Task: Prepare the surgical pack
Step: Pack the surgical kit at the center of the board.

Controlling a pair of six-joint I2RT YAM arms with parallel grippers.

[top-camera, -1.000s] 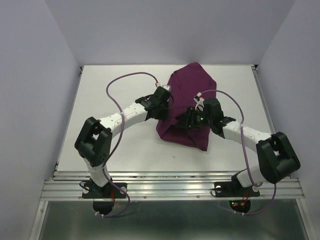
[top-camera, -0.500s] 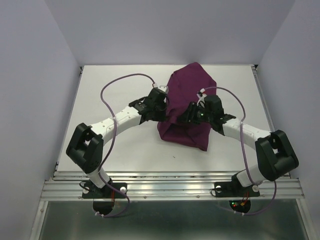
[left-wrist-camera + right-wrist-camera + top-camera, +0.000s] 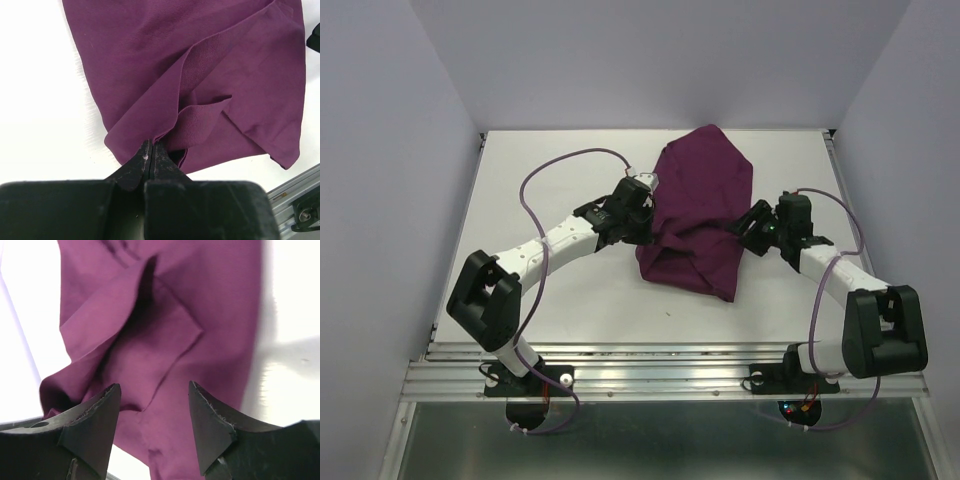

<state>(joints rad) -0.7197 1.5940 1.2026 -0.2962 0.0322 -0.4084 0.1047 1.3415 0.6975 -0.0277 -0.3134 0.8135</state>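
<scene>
The plum-purple cloth [image 3: 698, 220] of the surgical pack lies folded and bunched on the white table, right of centre. My left gripper [image 3: 642, 222] is at its left edge, shut on a fold of the cloth [image 3: 200, 85]; the two fingers [image 3: 145, 160] meet with fabric pinched at their tips. At the cloth's right edge my right gripper [image 3: 752, 226] stands open, its fingers [image 3: 102, 412] spread above the cloth [image 3: 165, 340] and holding nothing. Tray, scissors, forceps, gauze and packets are out of view.
The white table [image 3: 550, 290] has metal rails [image 3: 660, 375] along its near edge. Pale walls close in on the left, right and back. Purple cables [image 3: 570, 160] loop above both arms.
My left gripper closed on the cloth's left fold. The right gripper drew back to the right, off the cloth's middle to its right edge, and opened wider.
</scene>
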